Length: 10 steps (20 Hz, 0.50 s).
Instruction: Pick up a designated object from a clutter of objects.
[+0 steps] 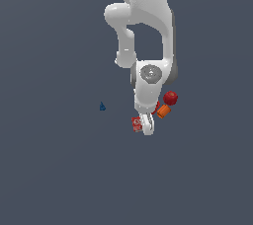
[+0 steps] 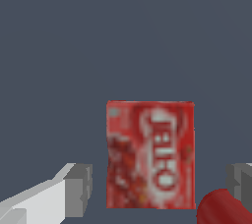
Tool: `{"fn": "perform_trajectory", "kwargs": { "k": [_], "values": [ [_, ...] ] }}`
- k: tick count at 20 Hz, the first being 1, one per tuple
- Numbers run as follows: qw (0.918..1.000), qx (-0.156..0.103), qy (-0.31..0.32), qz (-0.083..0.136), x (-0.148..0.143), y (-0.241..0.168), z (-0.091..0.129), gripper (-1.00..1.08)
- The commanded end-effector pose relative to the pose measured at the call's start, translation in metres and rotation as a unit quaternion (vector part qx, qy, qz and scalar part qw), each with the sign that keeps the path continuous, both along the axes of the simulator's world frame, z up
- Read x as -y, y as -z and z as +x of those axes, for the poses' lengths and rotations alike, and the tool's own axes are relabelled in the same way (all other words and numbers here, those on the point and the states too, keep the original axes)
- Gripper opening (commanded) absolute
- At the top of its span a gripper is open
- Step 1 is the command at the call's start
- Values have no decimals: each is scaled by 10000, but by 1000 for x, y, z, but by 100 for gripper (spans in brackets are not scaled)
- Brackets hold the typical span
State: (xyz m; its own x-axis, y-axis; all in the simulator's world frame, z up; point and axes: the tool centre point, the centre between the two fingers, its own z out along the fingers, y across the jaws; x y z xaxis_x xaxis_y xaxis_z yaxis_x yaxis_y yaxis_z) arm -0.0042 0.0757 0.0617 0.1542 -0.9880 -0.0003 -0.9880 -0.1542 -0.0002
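The red box (image 2: 150, 154), flat with white label lettering, lies on the grey floor. In the exterior view the red box (image 1: 136, 124) peeks out beside the hand on the exterior view's left. My gripper (image 2: 160, 188) is open and straddles the box, with one grey fingertip (image 2: 78, 188) and the other (image 2: 240, 179) on either side, neither touching it. In the exterior view the gripper (image 1: 147, 126) hangs low over the box. The rest of the clutter sits close behind the hand.
A red ball (image 1: 170, 97) and an orange cylinder (image 1: 163, 111) lie just behind the hand on the exterior view's right. A red cup (image 2: 224, 209) sits near one fingertip. A tiny blue cone (image 1: 102, 106) stands apart on the exterior view's left.
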Motion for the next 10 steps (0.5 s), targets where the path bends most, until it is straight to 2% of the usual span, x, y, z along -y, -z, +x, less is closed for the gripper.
{"fn": "perform_trajectory", "kwargs": {
  "k": [1,10],
  "values": [
    [10000,-4,3,-1,0,7,-1,100],
    [10000,-1,20,-1,0,42,-1,100]
  ]
}}
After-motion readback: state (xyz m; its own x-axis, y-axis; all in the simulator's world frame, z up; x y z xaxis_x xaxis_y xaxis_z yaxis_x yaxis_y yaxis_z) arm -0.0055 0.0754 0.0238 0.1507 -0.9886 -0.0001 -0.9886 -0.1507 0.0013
